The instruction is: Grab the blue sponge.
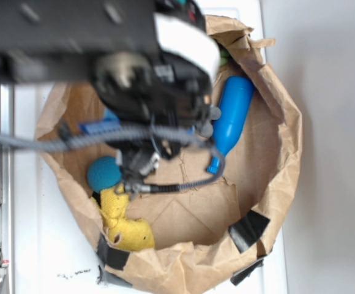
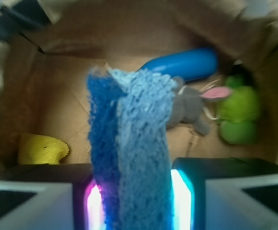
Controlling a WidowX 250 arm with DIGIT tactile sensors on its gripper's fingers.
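1. In the wrist view the pincer (image 2: pixel 132 201) pinches the blue sponge (image 2: pixel 129 143), a flat rectangular slab of porous foam with a light blue face and a darker blue edge, which stands on end between the two glowing pads and rises up out of them.
2. In the exterior view the black arm covers most of the sponge; only a blue strip (image 1: pixel 101 127) shows at the arm's left edge, inside the crumpled brown paper bag (image 1: pixel 275 104) with its rolled-down rim.
3. The bag sits on a white tabletop (image 1: pixel 55 263).
4. A glossy blue plastic bottle (image 1: pixel 232 116) lies on the bag's floor on the right side of the exterior view, cap pointing down in the picture.
5. A round teal-blue fuzzy ball (image 1: pixel 104 173) rests just above a yellow textured cloth (image 1: pixel 125 223) at the bag's lower left.
6. The wrist view also shows a small grey plush animal with a pink ear (image 2: pixel 191 108) beside a green plush toy (image 2: pixel 239 115), both near the bottle.
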